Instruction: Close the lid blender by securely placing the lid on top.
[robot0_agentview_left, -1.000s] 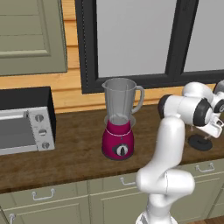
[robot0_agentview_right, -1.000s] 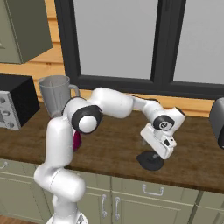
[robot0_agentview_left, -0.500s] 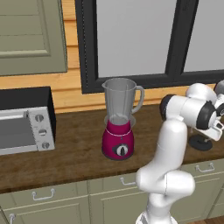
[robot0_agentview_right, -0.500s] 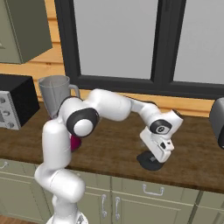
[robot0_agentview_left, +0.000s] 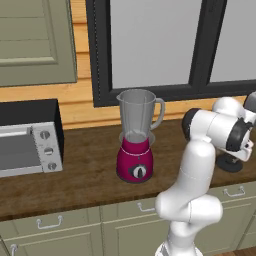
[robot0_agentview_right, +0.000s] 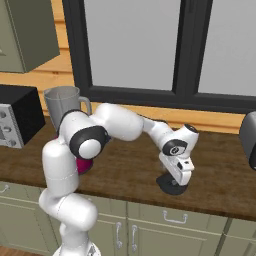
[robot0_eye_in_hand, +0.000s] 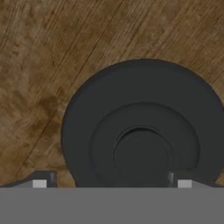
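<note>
The lid (robot0_eye_in_hand: 142, 135) lies flat on the wooden surface (robot0_eye_in_hand: 39, 65), close to its front edge and well to the right of the blender (robot0_agentview_left: 136, 137), and my jaws (robot0_agentview_right: 176, 184) hang right over it with a tip showing on either side of its raised middle; from what I can see they stand spread wider than that middle part and are holding nothing. I judge the lid to be light and rigid, a moulded piece that will not give under pressure, though its smooth dark finish could be slippery. The low outer flange looks too wide and too thin to pinch well, so I would take hold of the stepped central boss, squarely across its sides, to keep the lid level when I carry it. It is a round black disc with a broad flat rim, a raised ring inside that, and a shallow round recess at the centre. The blender stands on the same surface nearer the back edge, its clear greyish jar open at the top above a magenta base with a black dial.
</note>
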